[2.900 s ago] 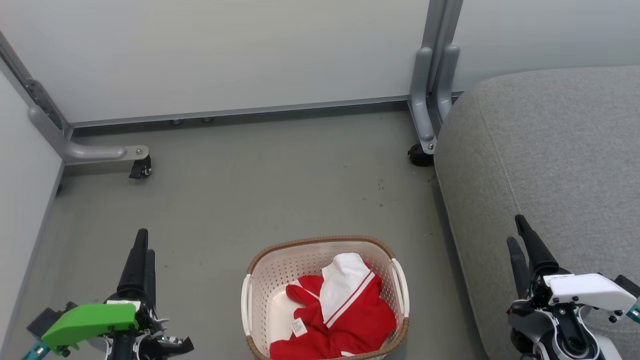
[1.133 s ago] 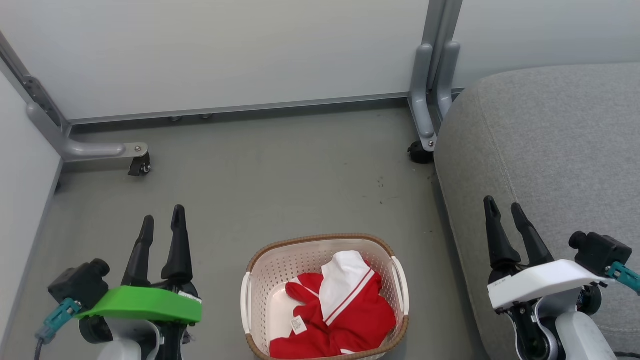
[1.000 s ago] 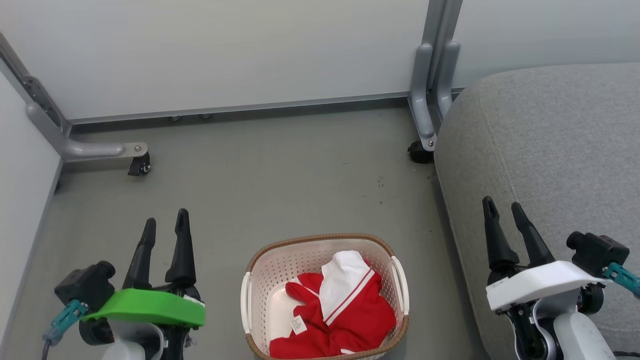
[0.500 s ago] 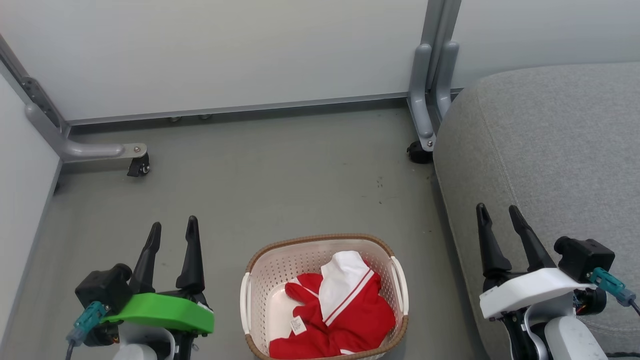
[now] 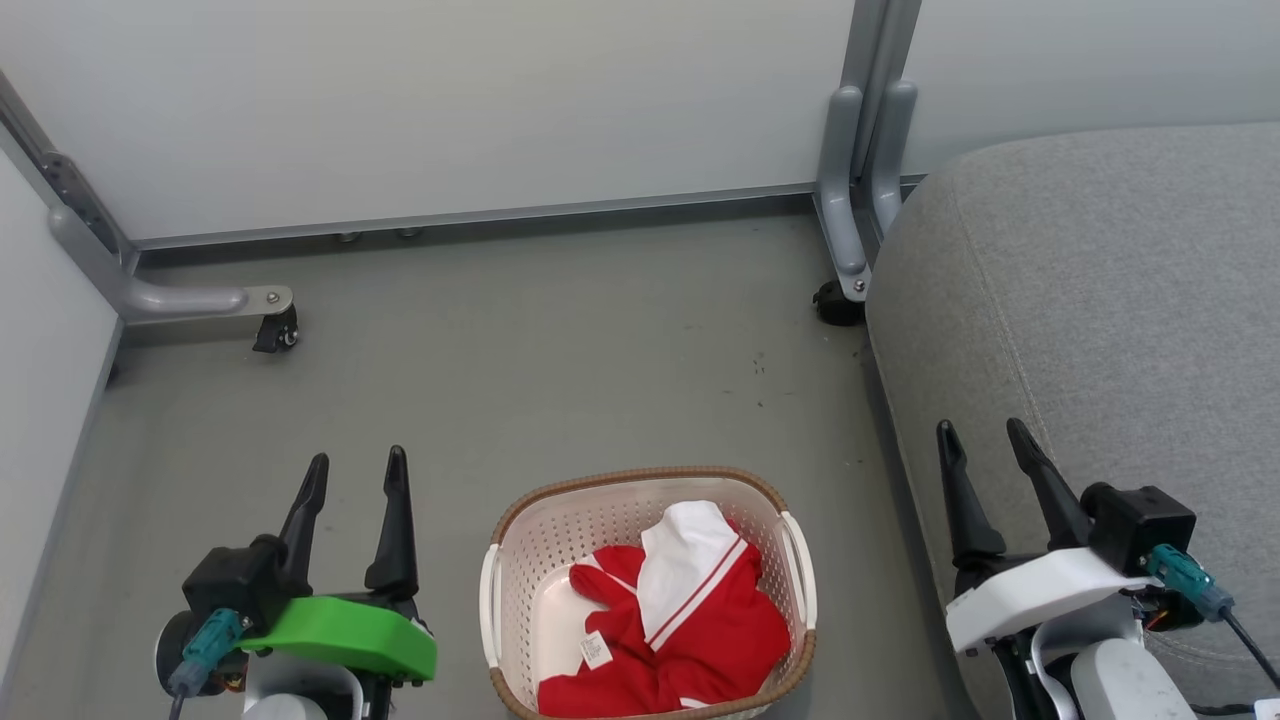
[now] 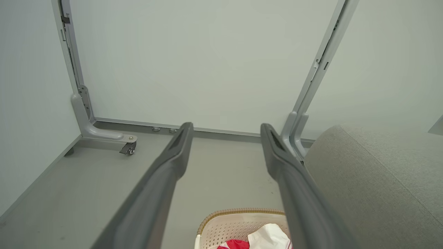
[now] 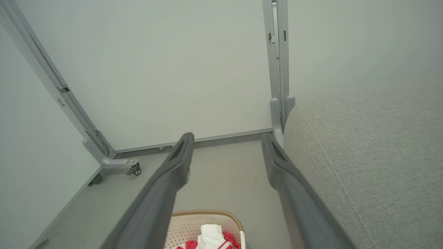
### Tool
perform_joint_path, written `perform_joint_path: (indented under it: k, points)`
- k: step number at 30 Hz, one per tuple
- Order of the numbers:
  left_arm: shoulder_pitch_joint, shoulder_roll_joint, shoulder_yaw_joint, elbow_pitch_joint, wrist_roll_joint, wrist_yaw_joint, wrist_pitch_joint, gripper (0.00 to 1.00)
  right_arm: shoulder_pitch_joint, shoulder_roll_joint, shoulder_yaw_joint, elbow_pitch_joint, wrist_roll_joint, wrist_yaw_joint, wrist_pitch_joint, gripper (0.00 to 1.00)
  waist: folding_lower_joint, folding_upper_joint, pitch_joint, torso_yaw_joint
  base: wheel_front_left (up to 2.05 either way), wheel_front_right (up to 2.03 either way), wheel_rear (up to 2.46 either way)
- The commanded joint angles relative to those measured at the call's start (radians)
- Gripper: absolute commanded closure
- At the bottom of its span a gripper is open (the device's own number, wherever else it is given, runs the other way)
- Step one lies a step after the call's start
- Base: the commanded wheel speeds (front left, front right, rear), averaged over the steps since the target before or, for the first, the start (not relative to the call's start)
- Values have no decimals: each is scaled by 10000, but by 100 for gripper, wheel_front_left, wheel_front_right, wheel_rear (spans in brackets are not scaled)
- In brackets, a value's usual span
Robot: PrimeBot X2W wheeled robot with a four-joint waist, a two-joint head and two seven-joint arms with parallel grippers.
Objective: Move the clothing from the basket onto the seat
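The grey seat point(image 5: 1100, 300) takes up the 3 o'clock side of the head view, unchanged. The basket point(image 5: 640, 473) stands on the floor point(image 5: 560, 380) at 6 o'clock, just where it was, with the red and white clothing point(image 5: 720, 630) heaped inside as before. The left gripper point(image 5: 358, 455), at the basket's 9 o'clock, has slid nearer to it, jaws wide and empty. The right gripper point(image 5: 979, 425), at the basket's 3 o'clock over the seat's edge, has drifted leftward, jaws equally wide and empty.
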Motion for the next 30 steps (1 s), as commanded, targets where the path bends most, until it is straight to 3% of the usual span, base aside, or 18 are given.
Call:
perform_joint_path:
  k: [1,30]
  points:
    - [64,73,-26,-29,200,51,-97,0,-101,13,42,-2,-239,3,-117,0,0,0,0,0,0,0,0]
    - [11,81,-225,282,1791,161,-587,0,-120,100,165,235,-1840,2,-602,0,0,0,157,-15,0,0,0]
